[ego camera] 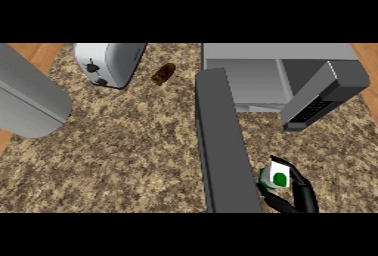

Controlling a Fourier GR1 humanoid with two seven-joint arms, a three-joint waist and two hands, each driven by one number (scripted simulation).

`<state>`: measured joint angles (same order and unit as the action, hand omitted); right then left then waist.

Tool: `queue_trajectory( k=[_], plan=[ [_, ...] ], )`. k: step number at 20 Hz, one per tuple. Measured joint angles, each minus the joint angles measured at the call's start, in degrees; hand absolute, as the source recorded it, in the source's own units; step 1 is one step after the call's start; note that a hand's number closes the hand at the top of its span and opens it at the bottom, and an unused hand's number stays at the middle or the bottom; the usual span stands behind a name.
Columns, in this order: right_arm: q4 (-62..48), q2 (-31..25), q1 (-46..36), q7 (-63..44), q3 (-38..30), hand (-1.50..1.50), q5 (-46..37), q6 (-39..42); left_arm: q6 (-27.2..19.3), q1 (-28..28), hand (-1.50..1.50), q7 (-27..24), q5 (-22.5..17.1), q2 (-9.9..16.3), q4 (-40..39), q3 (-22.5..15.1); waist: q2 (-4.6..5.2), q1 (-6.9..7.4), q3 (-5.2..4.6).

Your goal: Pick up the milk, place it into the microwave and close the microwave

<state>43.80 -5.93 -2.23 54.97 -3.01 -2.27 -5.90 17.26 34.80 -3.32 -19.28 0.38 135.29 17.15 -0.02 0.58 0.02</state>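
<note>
At the lower right of the speckled brown granite counter, just beside the outer edge of the long dark grey microwave door, which stands swung wide open: right hand, black fingers curled round the small white milk carton with green label. Carton looks held off the counter, tilted a little, well short of the pale grey microwave cavity at upper right.

Step in hand, as I judge it: carry the carton to the cavity. To do it well, lift clear of the door's edge, travel up along the door's right side, keep the carton upright, enter past the dark control panel, set it down well inside so the door can swing shut.

Hard to make out: much of the carton is hidden behind the fingers; wrist cut off at the lower edge. Cavity floor only partly seen. Left hand not visible. A silver toaster, a small brown object of unclear kind, and a large grey curved body at left, cut off
</note>
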Motion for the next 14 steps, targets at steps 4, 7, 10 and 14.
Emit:
queue_trajectory(
  k=[4, 7, 10, 14],
  plan=[
    [-4.48, -0.31, -3.53, 3.57, -0.16, 1.5, -1.69, -0.35, 0.73, -0.41, -1.5, -0.04, -0.07, -0.06, -0.11, 0.66, -0.05, 0.08, -0.05],
    [-6.8, 0.02, -5.74, 5.15, -0.97, 1.5, -2.21, -1.16, 1.36, 0.03, -1.5, -0.82, -0.63, 0.08, -0.42, 1.36, -0.09, 0.16, -0.1],
    [-8.64, 0.2, -7.93, 6.07, -1.64, 1.5, -2.06, -0.77, 2.54, 0.92, -1.5, -1.1, -2.08, 0.69, -0.49, 3.2, -0.08, 0.27, -0.11],
    [-13.97, -2.72, -15.24, 5.87, -4.3, 1.5, -0.74, 1.11, 3.51, 0.43, -1.5, -1.53, -2.72, 0.49, -1.05, 3.47, 0.15, 0.73, 0.04]
  ],
)
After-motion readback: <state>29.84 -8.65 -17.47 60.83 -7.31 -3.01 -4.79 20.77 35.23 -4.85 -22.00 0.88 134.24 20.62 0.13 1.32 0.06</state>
